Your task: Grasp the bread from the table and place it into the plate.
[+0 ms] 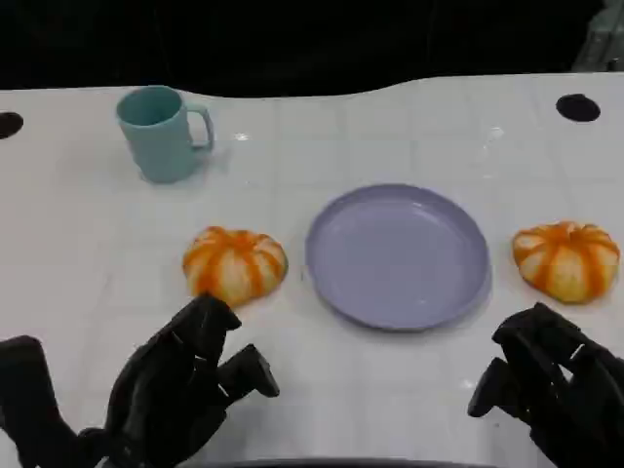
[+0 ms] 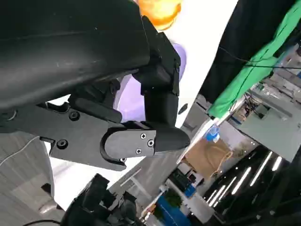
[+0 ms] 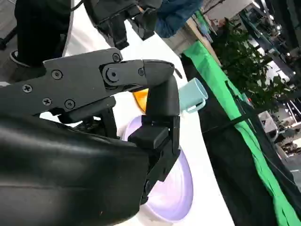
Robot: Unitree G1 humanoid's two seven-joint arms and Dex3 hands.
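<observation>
- Fingers (image 1: 210, 327) of the left hand (image 1: 180, 385): spread apart and reaching forward above the white table (image 1: 390, 127), holding nothing; they hover just short of the left bread (image 1: 235, 263), not touching it.
- Fingers (image 1: 531, 336) of the right hand (image 1: 551, 385): loosely bent but apart, holding nothing, low at the near right edge of the table, a little short of the right bread (image 1: 566, 258).
- Left bread: a round orange-and-cream striped bun lying on the table just beside the left rim of the plate (image 1: 398, 255), apart from it by a narrow gap.
- Right bread: a bun of the same pattern lying on the table to the right of the plate, near it but not touching.
- Plate: lavender, round and shallow, at the centre of the table between the two buns; nothing lies in it.
- Mug (image 1: 161, 133): teal, upright, handle turned to the right, standing at the far left of the table, well apart from the plate.
- Left wrist view: black fingers (image 2: 160, 94) extend over the lavender plate (image 2: 127, 101); an orange bun (image 2: 160, 10) shows beyond them at the frame's edge.
- Right wrist view: black fingers (image 3: 162, 103) extend over the plate (image 3: 176, 188); part of an orange bun (image 3: 140, 100) and the teal mug (image 3: 190, 96) lie beyond, and the other hand (image 3: 124, 16) shows farther off.
</observation>
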